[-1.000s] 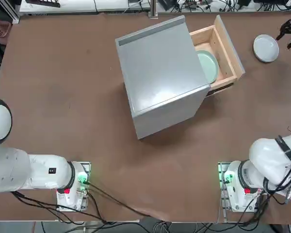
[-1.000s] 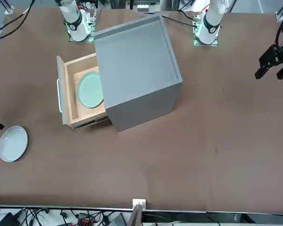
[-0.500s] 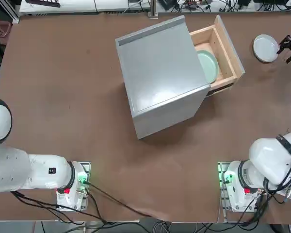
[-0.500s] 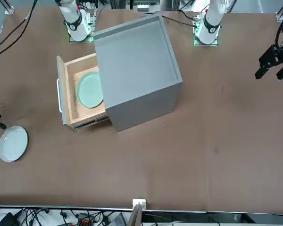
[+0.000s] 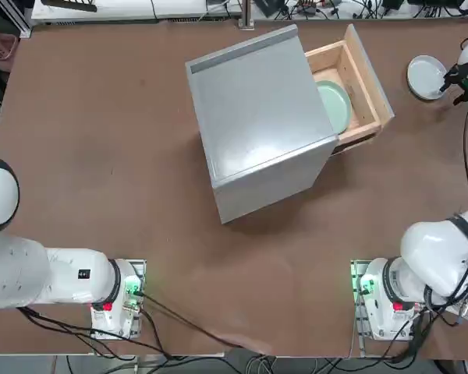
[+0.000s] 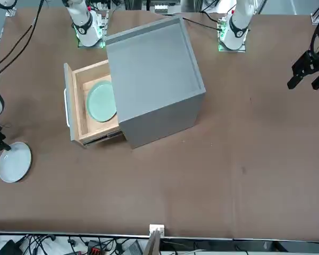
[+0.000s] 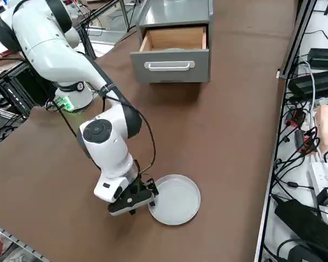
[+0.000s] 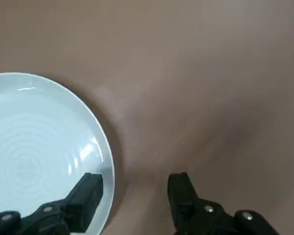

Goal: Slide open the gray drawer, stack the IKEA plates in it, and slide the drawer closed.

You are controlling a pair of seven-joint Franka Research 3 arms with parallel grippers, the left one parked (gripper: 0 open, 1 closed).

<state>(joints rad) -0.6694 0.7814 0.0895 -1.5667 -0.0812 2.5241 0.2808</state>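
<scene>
So the big gray cabinet [image 5: 257, 125] sat a bit past the middle of the brown worktop [image 5: 101, 156], turned at an angle. At its 2 o'clock side in the top view the gray drawer [image 5: 359, 86] was pulled out, and the mint green plate [image 5: 335, 105] lay flat inside it, partly tucked under the cabinet's edge. Further out toward 3 o'clock, well apart from the drawer, the white-gray plate [image 5: 426, 75] was sitting on the bare worktop near the edge. The right gripper [image 8: 134, 188] was down low right at that plate's rim, fingers spread wide: one finger [image 8: 88, 193] over the plate's edge, the other over the worktop just outside it. Nothing was pinched between them.
</scene>
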